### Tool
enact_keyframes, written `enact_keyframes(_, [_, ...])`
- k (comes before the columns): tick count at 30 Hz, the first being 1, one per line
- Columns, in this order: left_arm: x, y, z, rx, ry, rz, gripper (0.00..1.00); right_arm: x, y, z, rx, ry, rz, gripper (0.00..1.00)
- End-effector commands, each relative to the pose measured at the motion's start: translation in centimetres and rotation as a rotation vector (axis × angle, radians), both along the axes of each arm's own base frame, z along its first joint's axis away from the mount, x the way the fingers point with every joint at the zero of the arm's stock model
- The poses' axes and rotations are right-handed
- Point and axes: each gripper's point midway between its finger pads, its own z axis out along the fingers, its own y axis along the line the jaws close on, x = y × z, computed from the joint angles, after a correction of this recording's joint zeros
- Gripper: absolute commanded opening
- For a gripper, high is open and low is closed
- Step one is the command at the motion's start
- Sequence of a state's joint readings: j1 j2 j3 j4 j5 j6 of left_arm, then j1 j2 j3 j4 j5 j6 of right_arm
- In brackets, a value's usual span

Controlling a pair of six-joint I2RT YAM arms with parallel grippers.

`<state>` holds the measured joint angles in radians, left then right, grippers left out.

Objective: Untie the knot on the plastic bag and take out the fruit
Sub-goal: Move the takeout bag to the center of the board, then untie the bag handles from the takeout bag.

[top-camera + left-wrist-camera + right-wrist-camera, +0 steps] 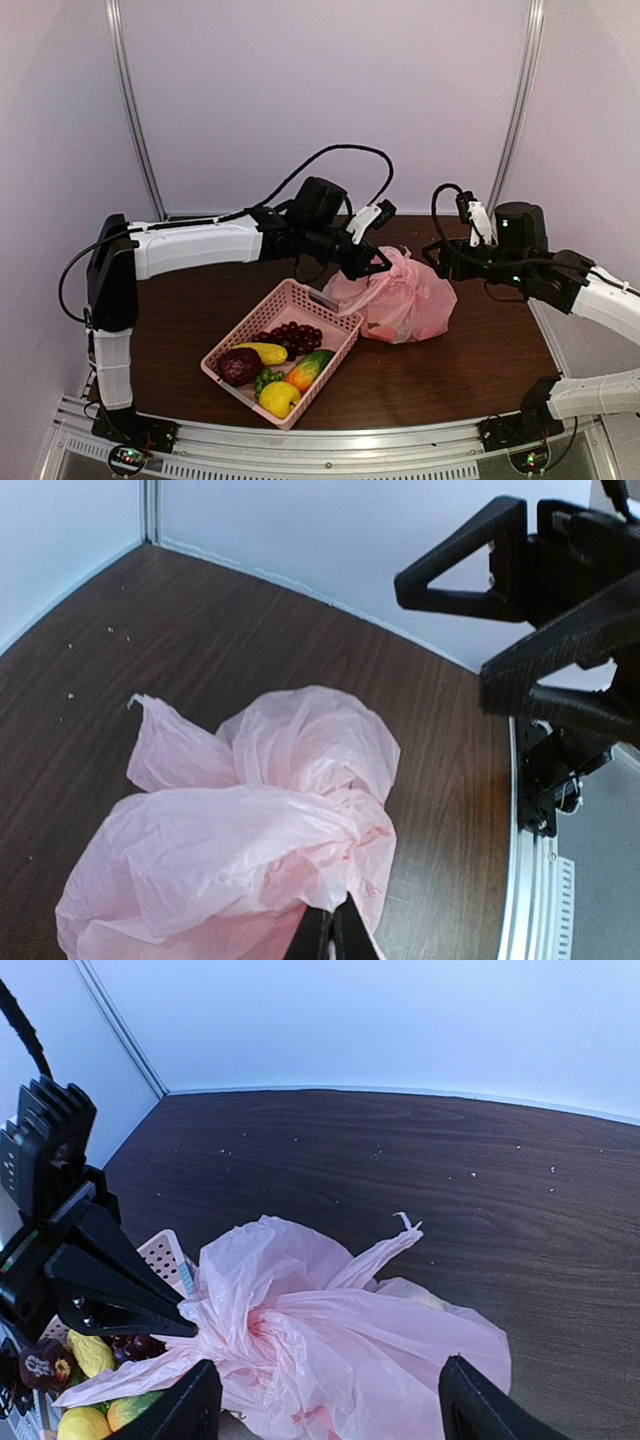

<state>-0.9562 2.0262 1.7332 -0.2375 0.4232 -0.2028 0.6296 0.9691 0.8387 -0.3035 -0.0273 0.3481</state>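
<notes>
Thin, crinkly translucent plastic bag [330, 1350] lies on matt dark wood-grain table [400, 1160].

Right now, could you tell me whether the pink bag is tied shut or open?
Tied shut: the plastic bag gathers into a twisted knot, and no opening shows in any view.

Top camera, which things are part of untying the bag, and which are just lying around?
In the job: plastic bag, knot, left gripper pinching the bag, right gripper open.
Lying about: pink basket, grape bunch, dark maroon fruit.
</notes>
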Motion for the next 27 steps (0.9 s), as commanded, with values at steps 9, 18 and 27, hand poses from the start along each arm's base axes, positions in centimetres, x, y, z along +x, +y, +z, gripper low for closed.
enact_keyframes(9, [-0.2,2.0,0.2,-0.039,0.035,0.068,0.00,-1.5,1.3,-4.2,-0.134,0.125,0.160,0.63])
enact_keyframes(18, [-0.3,2.3,0.2,-0.047,0.052,0.084,0.00,0.2,2.7,-4.8,-0.120,0.134,0.209,0.54])
enact_keyframes(27, [-0.1,2.5,0.3,-0.047,0.058,0.102,0.00,1.1,3.9,-4.5,-0.079,0.122,0.253,0.57])
